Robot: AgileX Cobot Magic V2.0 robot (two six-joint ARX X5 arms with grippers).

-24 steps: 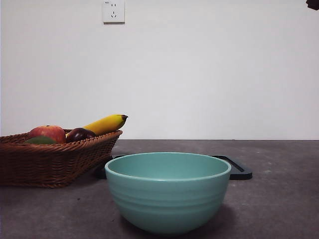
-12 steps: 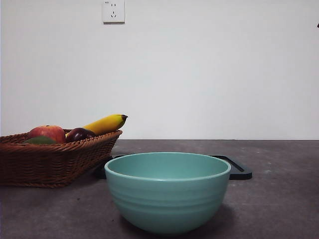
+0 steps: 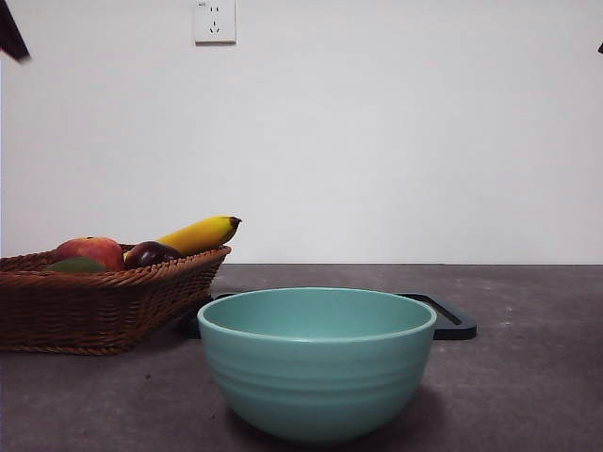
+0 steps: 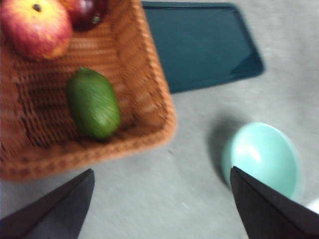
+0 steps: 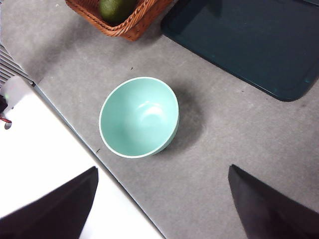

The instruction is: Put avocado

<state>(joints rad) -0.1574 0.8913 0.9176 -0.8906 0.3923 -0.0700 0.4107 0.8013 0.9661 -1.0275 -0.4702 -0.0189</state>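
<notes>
The avocado (image 4: 93, 103), dull green and oval, lies in the wicker basket (image 4: 149, 94) near its front wall. In the front view only a sliver of the avocado (image 3: 75, 266) shows over the basket rim (image 3: 113, 280). My left gripper (image 4: 159, 199) hovers high above the table beside the basket, open and holding nothing; its view is blurred. My right gripper (image 5: 162, 204) hangs open and high over the teal bowl (image 5: 139, 117), which has nothing in it. The avocado (image 5: 115, 7) shows at that view's edge.
A red apple (image 3: 89, 251), a dark plum (image 3: 151, 253) and a banana (image 3: 200, 234) share the basket. The teal bowl (image 3: 317, 363) stands in front, with a dark flat tray (image 3: 452, 320) behind it. Black arm tips (image 3: 11, 33) show at both top corners.
A black arm tip has come into the front view's top left corner. The tip at the top right corner has drawn back almost out of view.
</notes>
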